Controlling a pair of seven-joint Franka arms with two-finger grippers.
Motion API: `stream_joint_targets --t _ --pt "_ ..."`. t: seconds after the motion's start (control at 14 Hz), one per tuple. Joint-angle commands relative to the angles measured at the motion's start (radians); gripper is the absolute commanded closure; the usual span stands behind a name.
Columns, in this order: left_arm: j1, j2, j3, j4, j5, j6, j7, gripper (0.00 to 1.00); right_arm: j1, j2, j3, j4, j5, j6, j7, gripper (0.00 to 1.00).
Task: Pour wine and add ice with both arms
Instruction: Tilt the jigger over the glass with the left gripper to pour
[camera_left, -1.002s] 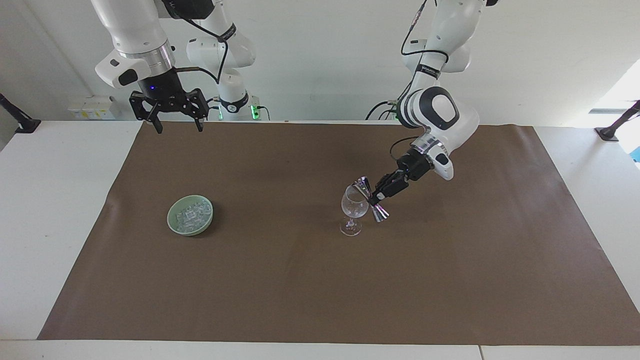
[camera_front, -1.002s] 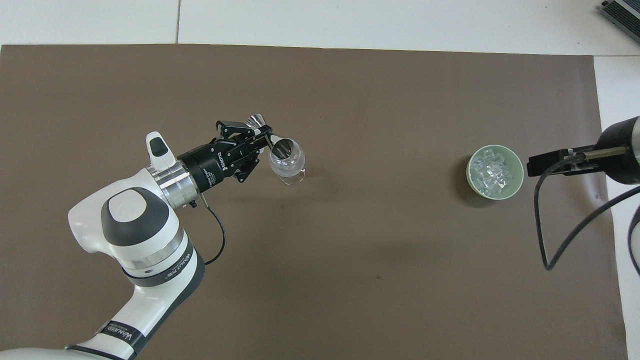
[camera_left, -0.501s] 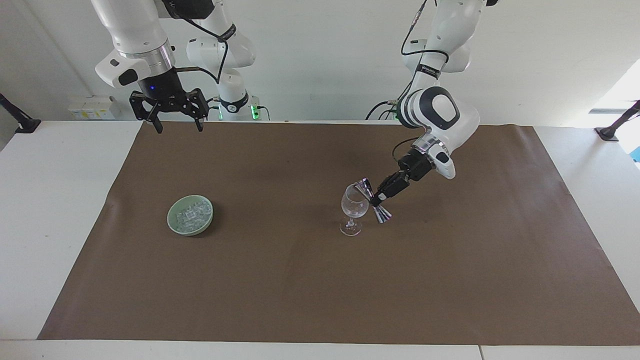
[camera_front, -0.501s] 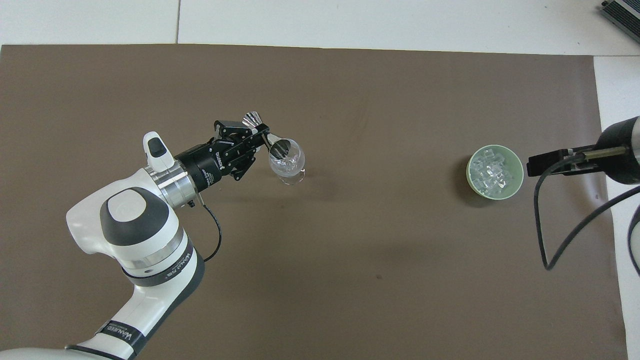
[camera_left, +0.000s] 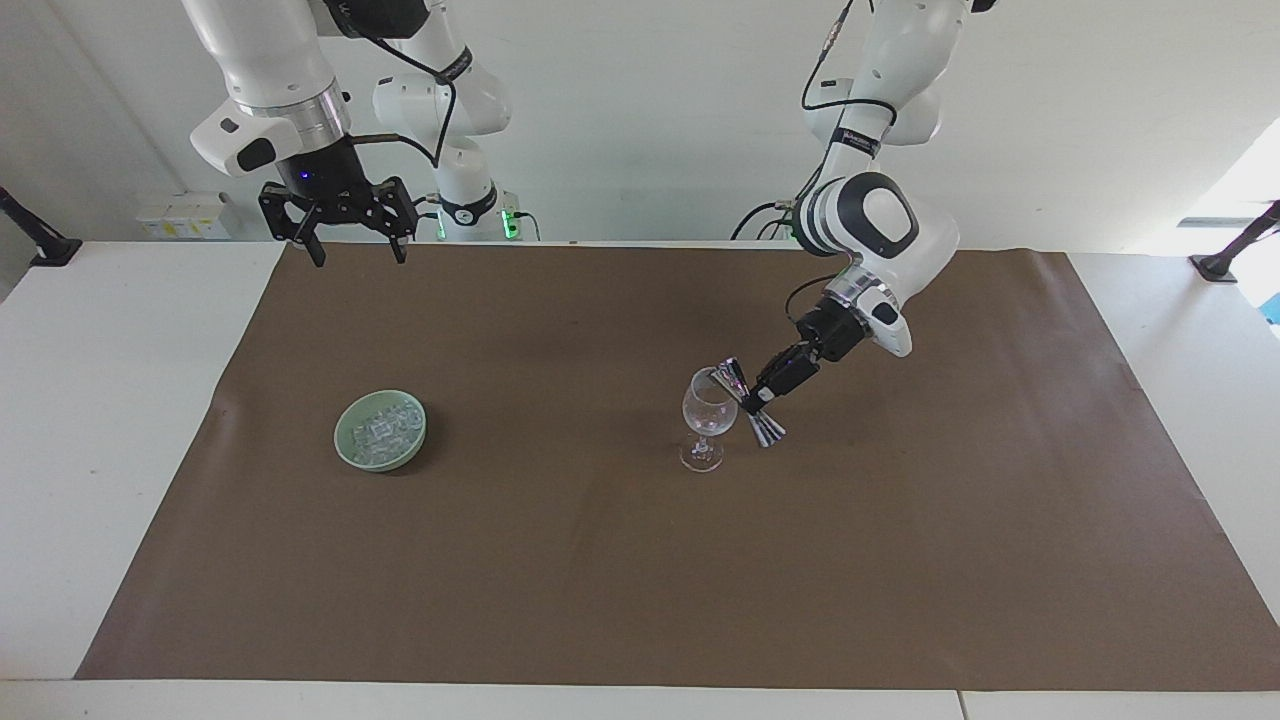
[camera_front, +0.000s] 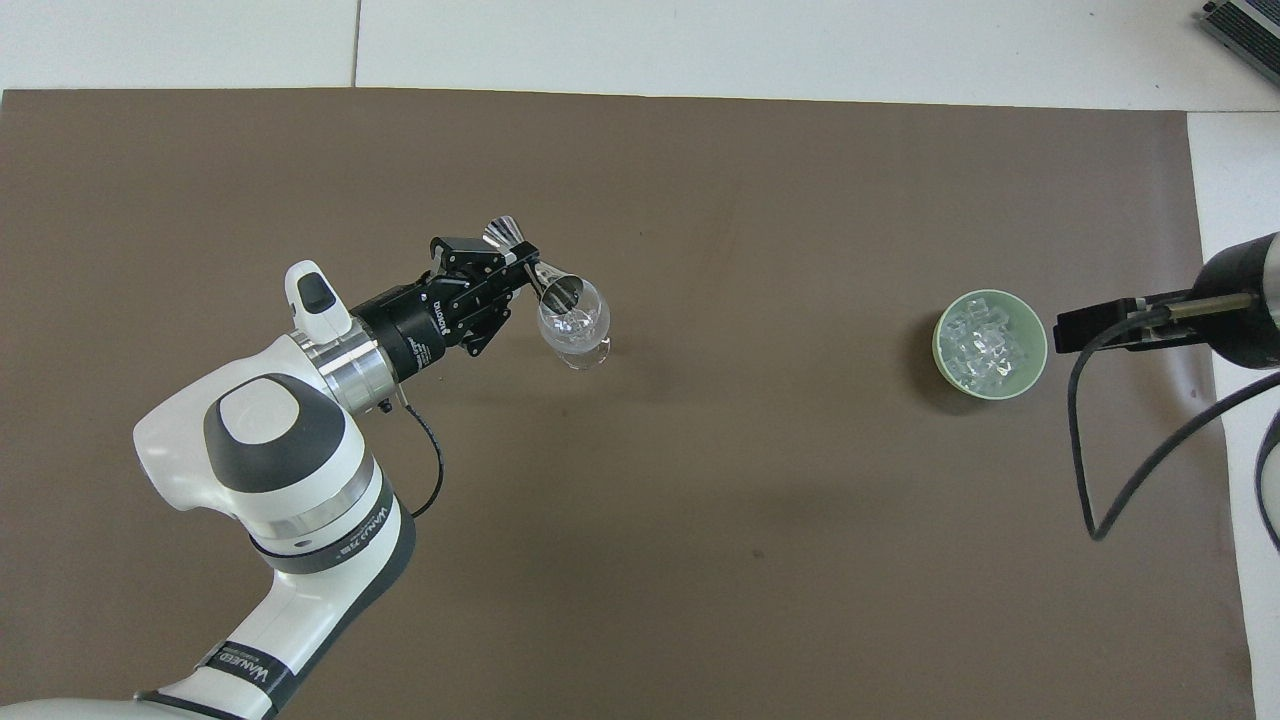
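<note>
Brown mat (camera_left: 600, 560): left gripper (camera_left: 757, 399) clamps tilted jigger (camera_left: 748, 403) over wine glass (camera_left: 706, 418); right gripper (camera_left: 340, 232) waits spread, holding nothing.

Ice (camera_left: 381, 430) (camera_front: 988, 343): clear cubes heaped in green bowl (camera_left: 352, 457) (camera_front: 941, 359).

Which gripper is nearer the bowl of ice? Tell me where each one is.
Right. The right gripper waits raised above the mat's edge at the green bowl's end; the left gripper tips a jigger over the wine glass.

Glass mid-mat, bowl toward my right arm's end.
My left gripper (camera_left: 757, 397) tips a jigger (camera_left: 746, 402) over the glass (camera_left: 708, 417); ice (camera_front: 986, 341) sits in the bowl (camera_front: 941, 362); my right gripper (camera_left: 346, 243) waits over the mat's (camera_left: 620, 580) right edge.
</note>
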Motion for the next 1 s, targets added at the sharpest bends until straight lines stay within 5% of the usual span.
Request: stream_joint_targets --t 0.0,0.93 --pt "-0.023 0.008 0.009 0.02 0.002 0.045 0.039 1.0 -0.009 -0.012 0.003 -0.006 0.023 -0.013 -0.023 0.0" --pt "-0.032 0.007 0.011 0.032 0.047 0.073 0.111 1.0 -0.009 -0.012 0.003 -0.006 0.023 -0.013 -0.023 0.0"
